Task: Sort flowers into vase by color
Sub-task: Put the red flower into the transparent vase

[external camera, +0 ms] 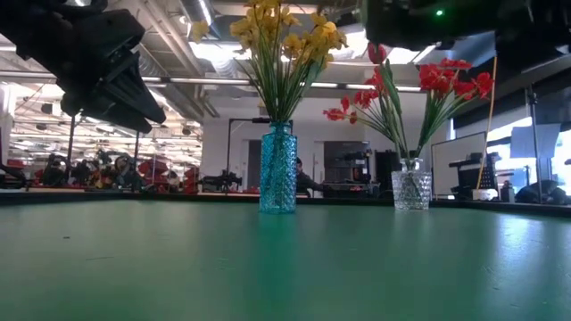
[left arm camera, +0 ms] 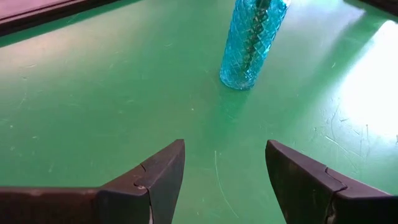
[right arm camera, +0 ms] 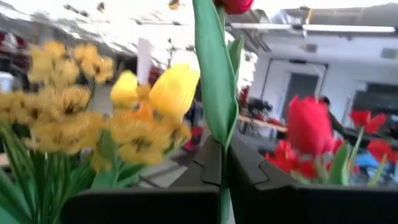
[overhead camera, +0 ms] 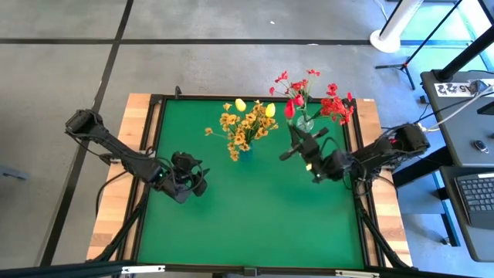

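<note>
Green table [overhead camera: 247, 216], right gripper [right arm camera: 222, 163] clamped on upright red tulip stem [right arm camera: 216, 74]; left gripper [left arm camera: 225, 177] wide, empty.

Desk [overhead camera: 255, 224]: green mat on top, dark frame around it, pale wood showing along both sides.
Floor [overhead camera: 231, 62]: grey, crossed by dark lines.
Keyboard [overhead camera: 475, 194]: dark, on a grey surface off the desk's right side.
White stand base [overhead camera: 386, 38]: round, on the floor beyond the desk's far right corner.
Room behind: ceiling strip lights [external camera: 223, 82], workbenches and equipment.
</note>
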Motion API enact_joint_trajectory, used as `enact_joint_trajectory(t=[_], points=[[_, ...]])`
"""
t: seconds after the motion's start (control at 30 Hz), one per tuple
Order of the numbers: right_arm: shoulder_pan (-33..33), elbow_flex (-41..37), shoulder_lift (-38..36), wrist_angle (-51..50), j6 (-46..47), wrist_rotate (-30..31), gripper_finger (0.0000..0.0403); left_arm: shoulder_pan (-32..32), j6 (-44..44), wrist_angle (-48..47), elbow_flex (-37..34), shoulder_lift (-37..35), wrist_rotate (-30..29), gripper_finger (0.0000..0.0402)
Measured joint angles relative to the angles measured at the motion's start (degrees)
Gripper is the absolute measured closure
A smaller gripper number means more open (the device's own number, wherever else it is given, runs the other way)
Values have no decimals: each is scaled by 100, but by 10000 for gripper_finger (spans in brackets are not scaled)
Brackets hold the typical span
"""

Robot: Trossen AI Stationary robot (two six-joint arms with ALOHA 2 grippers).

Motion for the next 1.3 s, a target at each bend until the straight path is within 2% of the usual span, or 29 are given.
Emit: enact_joint_trajectory(t=[0.17, 0.23, 0.47, 0.63, 0.83, 1.0, 1.3], points=[[-22, -733, -894, -2, -45, -1325, 400, 0, 64, -25, 0, 0, 21, 183], [-7, -1046, -1394, 17, -47, -1604, 400, 0, 117, -27, 0, 0, -35, 183], [-16, -2089, -3266, 4, -47, -1751, 400, 184, 268, -51, 0, 0, -38, 183], [-433, -2290, -3987, -573, -43, -2072, 400, 498, 372, -21, 0, 0, -39, 183], [-1665, -2139, -3999, -1296, 281, -2483, 400, 837, 661, 73, 0, 0, 160, 183], [-2839, -2109, -3847, -1703, 1296, -3629, 401, 1074, 886, 139, 0, 0, 388, 183], [-4333, -2107, -3539, -1946, 2331, -4706, 401, 1287, 916, 176, 0, 0, 436, 183]])
